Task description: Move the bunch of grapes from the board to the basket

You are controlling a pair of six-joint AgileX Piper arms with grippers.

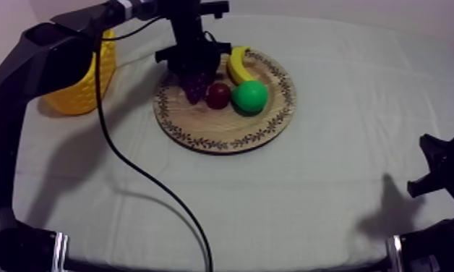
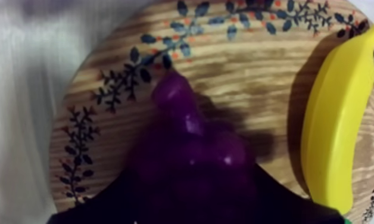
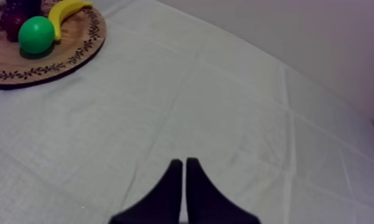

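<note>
Top view puts your left gripper (image 1: 193, 71) over the far left part of the wooden board (image 1: 223, 142), clamped on the bunch of grapes (image 1: 196, 88). In the left wrist view its fingers (image 2: 296, 211) flank the bunch on both sides, with the board's patterned rim beyond and the banana (image 2: 338, 119) just beside it. I cannot tell whether the bunch has left the wood. The small red fruit (image 1: 217, 95) lies just right of the grapes and a green round fruit (image 1: 249, 96) sits beyond that. Your right gripper (image 3: 183, 162) rests low at the near right of the surface, fingers together on nothing.

I judge you are at the grasp-and-lift step. Next you need a straight rise clear of the neighbouring fruit, then a carry left to the yellow basket (image 1: 85, 98) at the far left, and a release over its mouth
</note>
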